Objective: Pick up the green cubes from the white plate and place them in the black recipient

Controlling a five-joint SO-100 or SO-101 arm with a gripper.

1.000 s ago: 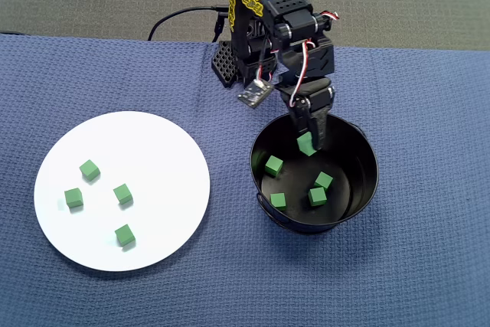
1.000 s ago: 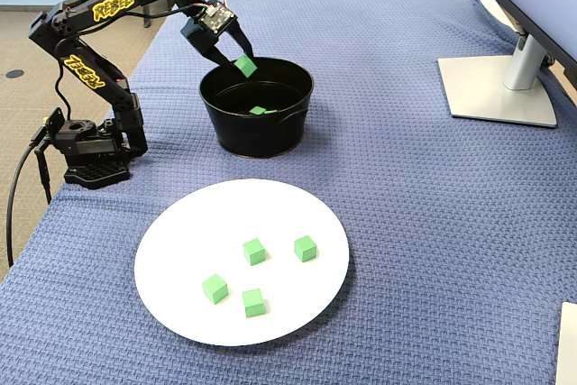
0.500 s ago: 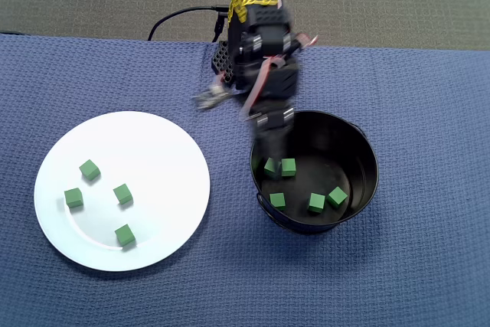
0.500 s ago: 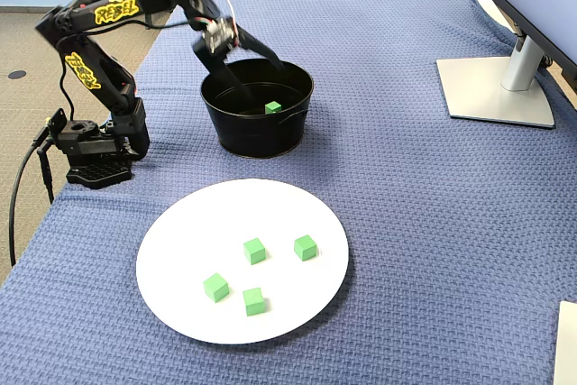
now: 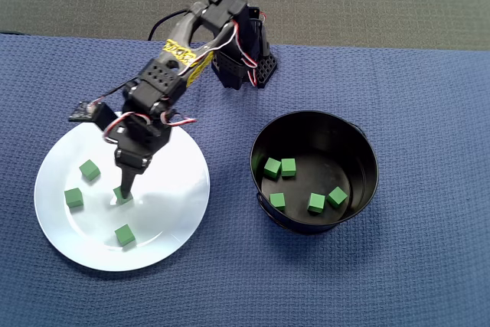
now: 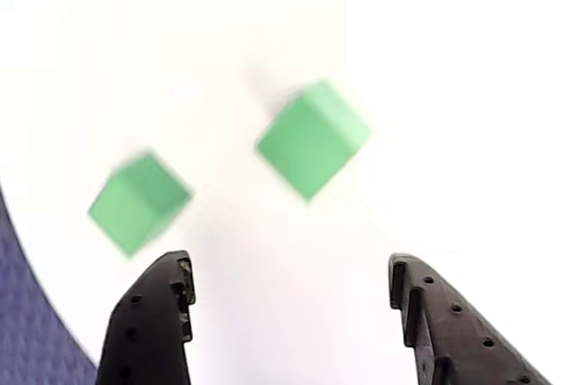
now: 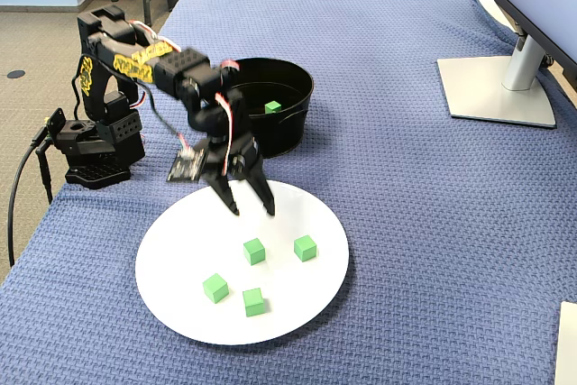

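At the near edge of the blue woven cloth (image 7: 406, 223) lies the large round glossy white plate (image 7: 306, 299), carrying four small bright-green cubes: in the fixed view, one nearest the plate's front rim (image 7: 253, 302), one to its left (image 7: 215, 288), one near the plate's centre (image 7: 254, 251) and one to the right of that (image 7: 305, 247). Above the plate's far half hangs the black two-finger gripper (image 7: 250, 206), its jaws spread wide and holding nothing, tips pointing down at the plate. The wrist view shows both dark fingers (image 6: 149, 322) apart at the bottom edge, with two blurred cubes on the white surface beyond them.

Farther back, beside the plate, stands the round glossy black metal pot (image 5: 356, 151). The overhead view shows five more green cubes (image 5: 289, 167) on its floor. The arm's black base (image 7: 90, 146) sits at the cloth's left edge in the fixed view. A grey monitor stand (image 7: 496, 87) rests by the far right edge.
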